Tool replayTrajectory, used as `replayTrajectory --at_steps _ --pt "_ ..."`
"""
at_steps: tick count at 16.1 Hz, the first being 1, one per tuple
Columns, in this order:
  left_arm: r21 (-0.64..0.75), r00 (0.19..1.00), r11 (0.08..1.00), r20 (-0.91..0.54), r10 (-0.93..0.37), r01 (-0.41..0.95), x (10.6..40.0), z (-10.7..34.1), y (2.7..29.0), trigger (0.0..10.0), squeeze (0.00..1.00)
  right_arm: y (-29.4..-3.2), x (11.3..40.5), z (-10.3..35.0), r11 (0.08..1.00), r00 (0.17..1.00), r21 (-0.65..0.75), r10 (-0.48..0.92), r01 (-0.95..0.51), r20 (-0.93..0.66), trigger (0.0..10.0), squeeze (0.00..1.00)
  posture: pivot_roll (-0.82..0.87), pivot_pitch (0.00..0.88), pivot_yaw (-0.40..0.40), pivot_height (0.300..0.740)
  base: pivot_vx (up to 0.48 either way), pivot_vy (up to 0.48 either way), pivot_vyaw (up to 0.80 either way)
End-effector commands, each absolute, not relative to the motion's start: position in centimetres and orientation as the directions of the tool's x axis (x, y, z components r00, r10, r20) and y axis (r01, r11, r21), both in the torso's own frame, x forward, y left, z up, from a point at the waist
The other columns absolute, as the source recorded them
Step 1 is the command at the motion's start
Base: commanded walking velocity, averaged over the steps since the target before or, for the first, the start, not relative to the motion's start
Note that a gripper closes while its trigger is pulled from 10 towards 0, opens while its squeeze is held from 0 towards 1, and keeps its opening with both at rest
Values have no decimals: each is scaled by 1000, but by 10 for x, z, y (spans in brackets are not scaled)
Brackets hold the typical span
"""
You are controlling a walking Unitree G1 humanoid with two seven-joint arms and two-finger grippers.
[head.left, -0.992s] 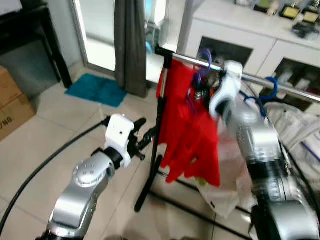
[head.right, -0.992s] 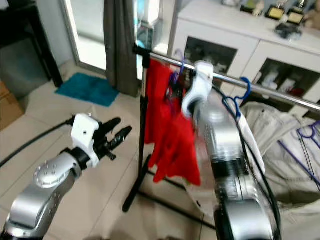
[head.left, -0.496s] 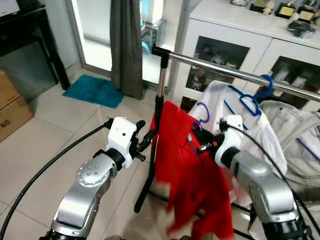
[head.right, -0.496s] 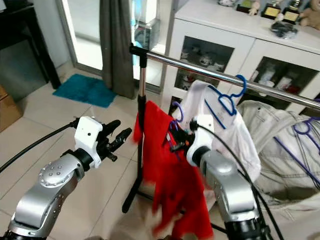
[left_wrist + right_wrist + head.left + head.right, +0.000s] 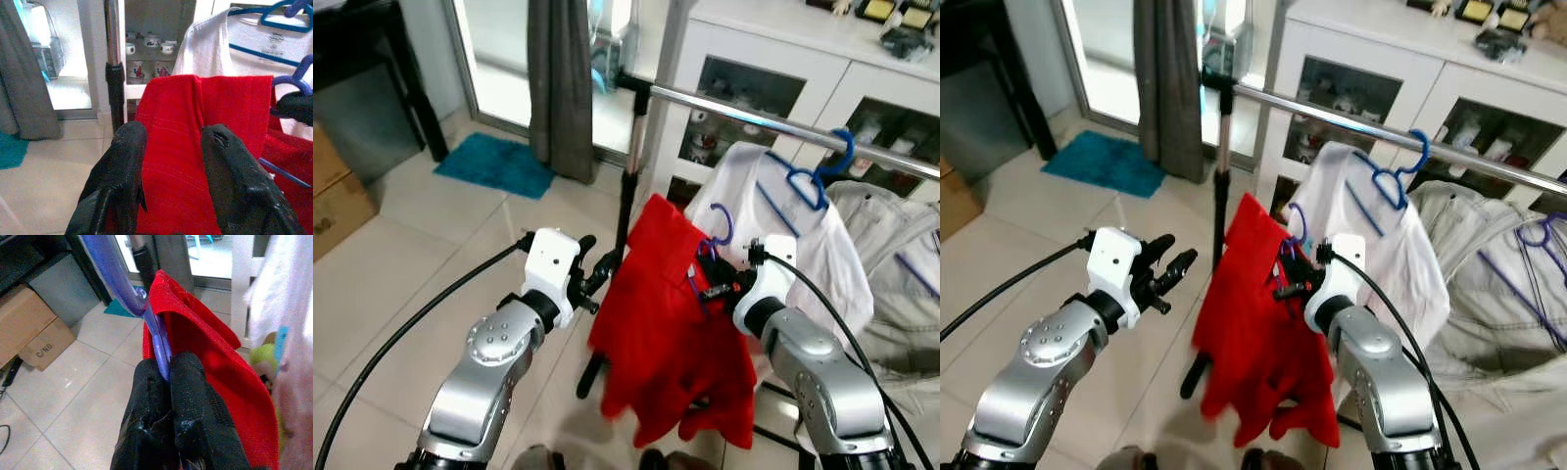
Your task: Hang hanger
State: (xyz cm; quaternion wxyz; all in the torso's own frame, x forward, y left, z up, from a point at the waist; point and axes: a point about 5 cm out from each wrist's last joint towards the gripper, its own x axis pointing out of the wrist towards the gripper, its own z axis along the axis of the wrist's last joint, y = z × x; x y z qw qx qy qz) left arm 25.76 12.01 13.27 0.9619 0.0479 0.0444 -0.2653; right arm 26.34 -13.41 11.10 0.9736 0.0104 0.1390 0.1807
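Below the chrome rail [image 5: 754,113], over pale floor tiles [image 5: 401,264], right gripper [image 5: 164,377] pinches purple hanger [image 5: 146,318]; left gripper [image 5: 168,147] gapes.

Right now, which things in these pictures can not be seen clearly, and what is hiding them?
- Purple hanger: its shoulders are under the red garment; in the right wrist view the right claw covers its neck.
- Clothes rail: its right end is cut off by the edge of the left eye view.
- Rail's base: behind the red garment.
- Cabinet: things on its shelves are too small.
- Left claw: open, empty.
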Motion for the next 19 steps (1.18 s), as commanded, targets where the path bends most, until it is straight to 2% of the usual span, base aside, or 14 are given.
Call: replayTrajectory --at_steps 1,4,8,9,11,14,16,17,18,19 --pt "72 852 851 -110 -512 520 257 133 118 10000 0 -136 266 122 939 914 51 342 -339 -218 0 0 -19 0 -74 740 -311 0 0" --pt "76 849 847 -113 -516 526 257 132 118 10000 0 -135 266 124 940 916 55 340 -337 -214 0 0 -19 0 -74 740 -291 0 0" --pt "77 827 826 -122 -548 559 261 131 114 10000 0 -131 265 131 925 908 94 380 -369 -176 0 0 -30 0 -62 740 0 0 0" --pt "73 812 810 -107 -573 581 263 134 113 10000 1000 -127 264 136 909 897 116 415 -401 -151 0 0 -32 0 -60 740 0 0 0" --pt "109 810 803 -106 -577 586 267 135 113 10000 1000 -122 263 143 884 880 145 461 -444 -118 0 0 -31 0 -61 740 0 0 0" --pt "246 746 709 -114 -656 661 280 139 101 10000 1000 -113 261 151 841 848 194 526 -505 -71 0 0 -39 0 -64 740 0 0 0" --pt "303 765 712 -104 -636 633 289 141 100 10000 1000 -111 260 155 825 836 210 545 -524 -54 0 0 -44 0 -65 740 0 0 0" --pt "336 754 694 -87 -651 637 294 143 94 10000 729 -110 260 158 812 828 226 559 -538 -38 0 0 -46 0 -69 740 0 0 0" --pt "334 745 685 -85 -662 647 295 143 91 10000 137 -110 259 159 808 826 230 563 -542 -33 0 0 -47 0 -69 740 0 0 0" --pt "324 710 656 -77 -700 682 295 142 84 10000 0 -109 259 160 798 817 234 576 -555 -24 0 0 -54 0 -68 740 0 0 0"
